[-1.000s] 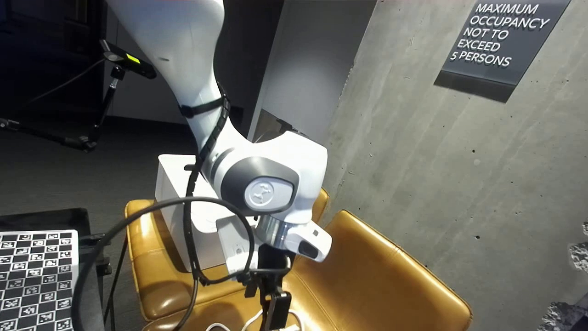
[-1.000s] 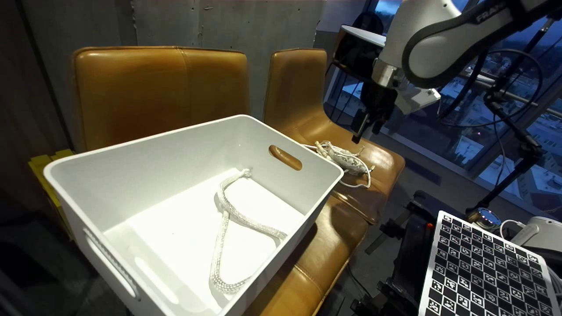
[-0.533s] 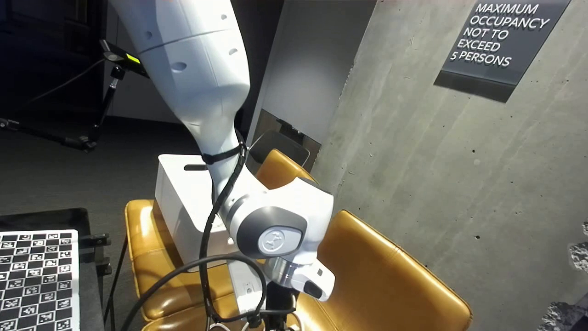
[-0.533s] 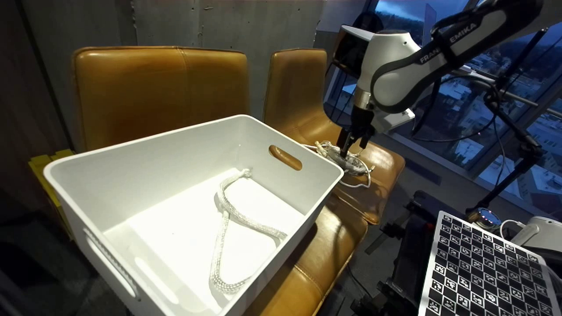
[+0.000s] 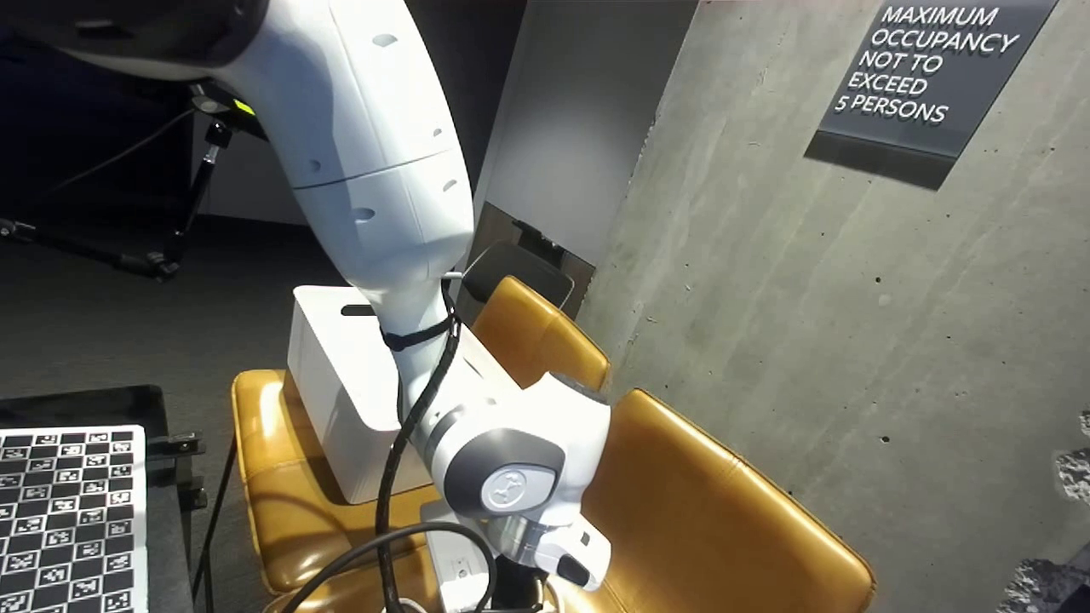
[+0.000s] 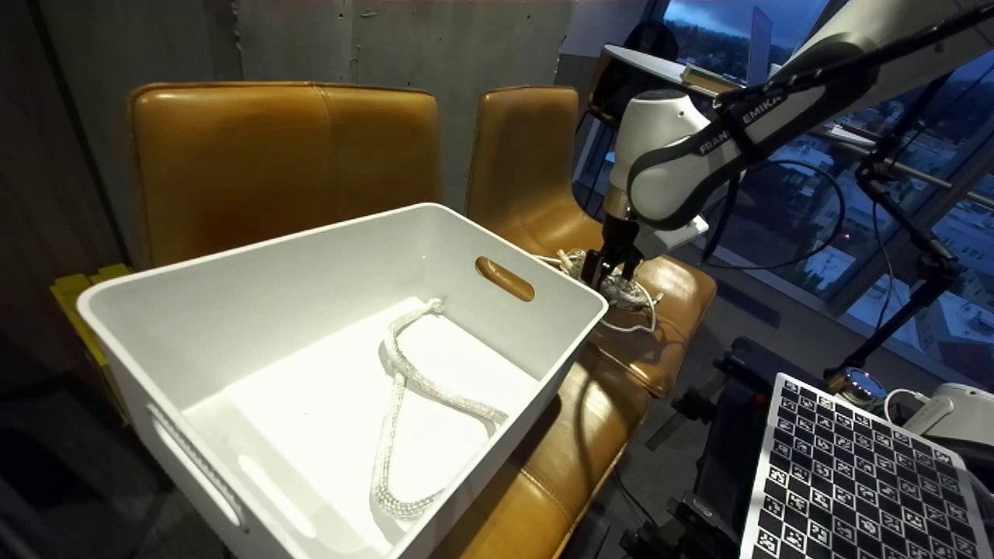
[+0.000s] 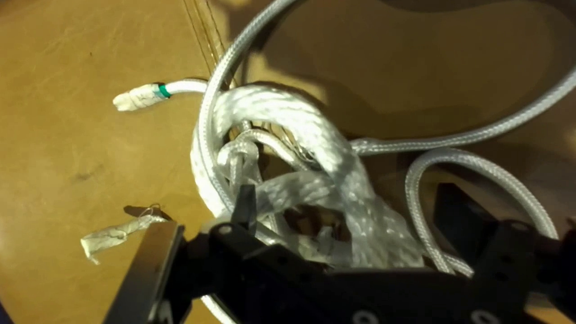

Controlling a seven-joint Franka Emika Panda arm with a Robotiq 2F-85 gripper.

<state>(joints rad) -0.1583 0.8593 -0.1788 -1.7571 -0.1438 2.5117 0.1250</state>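
On the tan leather seat [image 7: 81, 157], white rope [image 7: 333, 153] lies bundled beneath the wide-spread, empty claw [image 7: 347, 198].

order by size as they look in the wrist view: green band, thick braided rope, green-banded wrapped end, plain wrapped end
1. Thick braided rope, partly hidden by the claw
2. Green-banded wrapped end and plain wrapped end: too alike to rank
3. Green band, clearly the smallest
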